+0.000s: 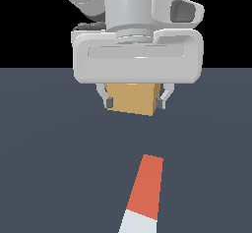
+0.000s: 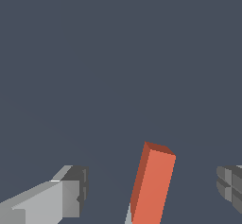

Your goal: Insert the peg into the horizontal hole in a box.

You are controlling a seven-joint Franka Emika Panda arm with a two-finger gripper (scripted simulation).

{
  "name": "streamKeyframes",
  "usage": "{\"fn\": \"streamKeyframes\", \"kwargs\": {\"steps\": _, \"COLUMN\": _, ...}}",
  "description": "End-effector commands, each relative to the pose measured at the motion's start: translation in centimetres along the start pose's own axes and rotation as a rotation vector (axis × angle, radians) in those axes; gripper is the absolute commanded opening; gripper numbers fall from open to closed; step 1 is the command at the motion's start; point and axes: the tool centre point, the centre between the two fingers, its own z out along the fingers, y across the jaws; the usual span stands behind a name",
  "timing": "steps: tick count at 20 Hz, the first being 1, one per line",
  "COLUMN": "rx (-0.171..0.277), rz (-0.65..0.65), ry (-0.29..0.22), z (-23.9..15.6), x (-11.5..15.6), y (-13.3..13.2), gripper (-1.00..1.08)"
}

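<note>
The gripper (image 1: 134, 100) hangs wide open at upper centre before the tan box (image 1: 132, 99), the peg (image 1: 144, 192) lying below it.

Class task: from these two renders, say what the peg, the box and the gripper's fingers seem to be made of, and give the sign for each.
Peg: matte painted plastic or wood, perhaps; flat orange-red and white, no grain.
Box: wood-like tan, but plain and untextured, so uncertain.
Fingers: light grey, metal-like or plastic, with darker pads, possibly rubber.
As simulator renders, all materials remain guesses.
</note>
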Motion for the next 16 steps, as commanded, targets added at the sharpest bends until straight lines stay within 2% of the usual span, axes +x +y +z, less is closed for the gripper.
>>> {"fn": "streamKeyframes", "kwargs": {"steps": 1, "rx": 0.002, "rz": 0.056, "ry": -0.003, "z": 1.5, "x": -4.0, "y": 0.3, "gripper": 1.00}}
{"fn": "streamKeyframes", "kwargs": {"steps": 4, "rx": 0.004, "rz": 0.123, "ry": -0.005, "z": 3.4, "x": -8.8, "y": 0.5, "gripper": 1.00}}
{"fn": "streamKeyframes", "kwargs": {"steps": 8, "rx": 0.006, "rz": 0.188, "ry": -0.006, "z": 5.1, "x": -13.3, "y": 0.3, "gripper": 1.00}}
{"fn": "streamKeyframes", "kwargs": {"steps": 12, "rx": 0.007, "rz": 0.226, "ry": -0.006, "z": 6.1, "x": -16.0, "y": 0.2, "gripper": 1.00}}
{"fn": "streamKeyframes", "kwargs": {"steps": 16, "rx": 0.007, "rz": 0.239, "ry": -0.006, "z": 6.4, "x": -16.9, "y": 0.1, "gripper": 1.00}}
